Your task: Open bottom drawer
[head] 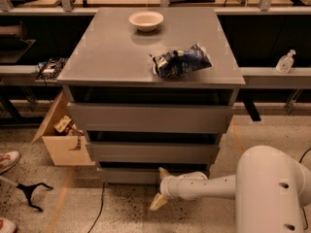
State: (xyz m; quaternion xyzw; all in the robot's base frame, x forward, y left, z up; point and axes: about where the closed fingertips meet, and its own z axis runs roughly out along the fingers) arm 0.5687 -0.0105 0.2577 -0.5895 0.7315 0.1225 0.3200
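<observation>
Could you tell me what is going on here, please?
The robot's arm reaches low, its gripper at the front of the bottom drawer of a grey cabinet. Its fingers are spread, the upper one by the drawer's top edge. The drawer does not look pulled out yet. A bowl and a bag lie on top.
</observation>
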